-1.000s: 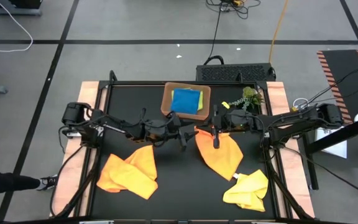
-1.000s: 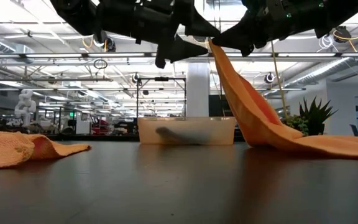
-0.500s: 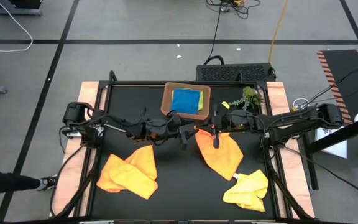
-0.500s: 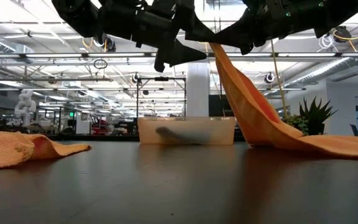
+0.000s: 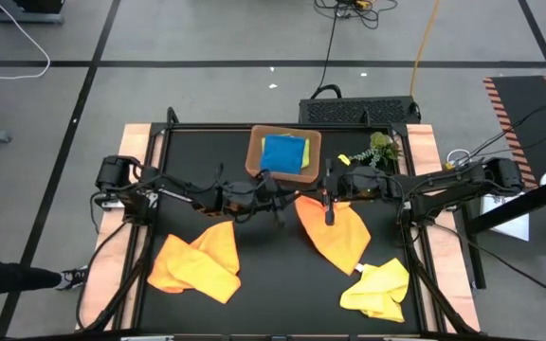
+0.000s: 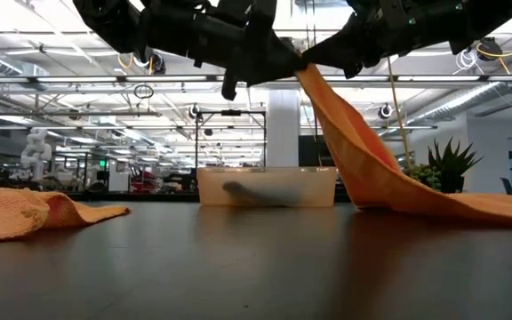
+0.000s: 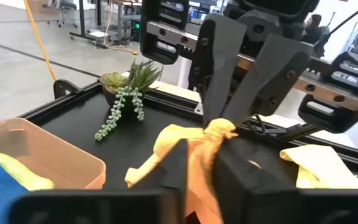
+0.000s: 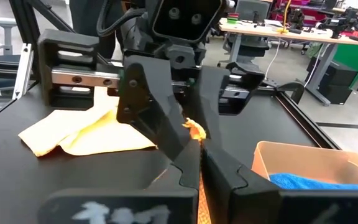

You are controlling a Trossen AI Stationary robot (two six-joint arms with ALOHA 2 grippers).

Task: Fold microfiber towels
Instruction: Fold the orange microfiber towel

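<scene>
Towels lie spread over your black bench point(image 5: 273, 284): an orange towel point(image 5: 335, 232) near the middle, a second orange towel point(image 5: 197, 263) crumpled toward the left front, a yellow towel point(image 5: 379, 287) bunched at the right front, and a blue towel point(image 5: 284, 153) lying in the brown tray point(image 5: 255, 152) at the back edge. Your right end effector point(image 5: 327, 214) is clamped shut on one corner of the middle orange towel and holds it up off the bench, so that in the low view the cloth hangs as a slanted sheet from the pinch down to the surface on the right. Your left end effector point(image 5: 280, 210) has met it at that same raised corner; in the left wrist view its fingers point(image 7: 178, 163) stand narrow with the orange cloth pinched between them, right below the right arm's fingertips. The two arms reach in from opposite sides and nearly touch above the bench centre. A small green plant point(image 5: 375, 150) stands near the back right, just beside the tray.
</scene>
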